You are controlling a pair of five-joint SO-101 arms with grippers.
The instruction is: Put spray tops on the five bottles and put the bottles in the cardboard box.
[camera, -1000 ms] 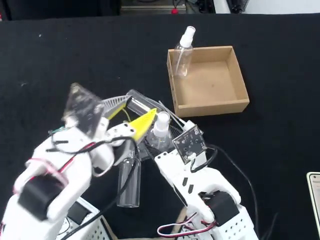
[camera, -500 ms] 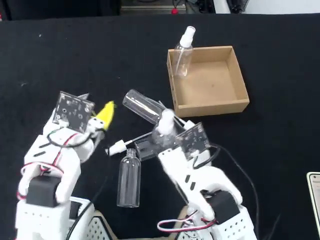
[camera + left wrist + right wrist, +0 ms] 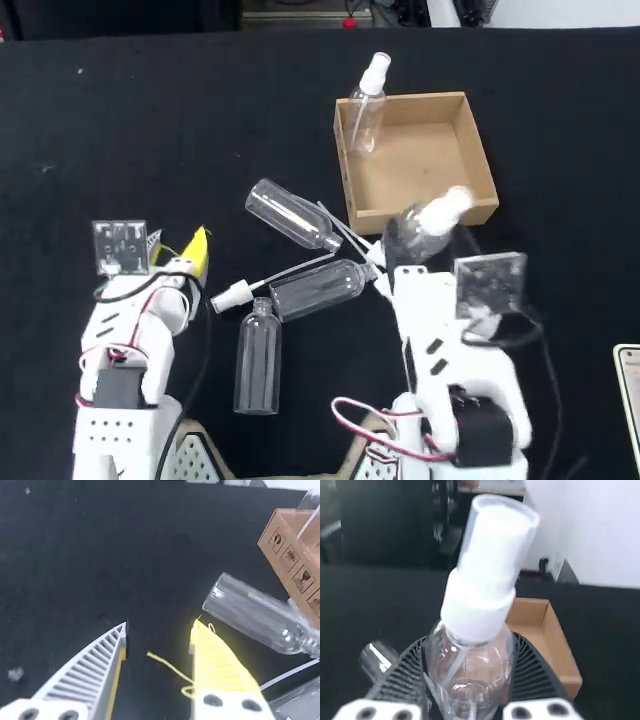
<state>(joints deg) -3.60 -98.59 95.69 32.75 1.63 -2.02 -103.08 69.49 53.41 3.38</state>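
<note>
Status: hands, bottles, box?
Right hand shut on capped bottle, by box. Left hand open, empty. Second capped bottle in box. Three uncapped bottles on table.

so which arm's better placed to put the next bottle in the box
Right, I'd say. Its pincer is shut on a capped bottle, held close to the cardboard box's front wall. The left pincer is open, empty and farther from the box.

Capped clear bottle (image 3: 420,230) tilted beside open cardboard box (image 3: 482,150).

Clear bottles (image 3: 258,360); white spray top (image 3: 487,570); brown cardboard box (image 3: 420,215); left gripper (image 3: 159,625) yellow, grey.
</note>
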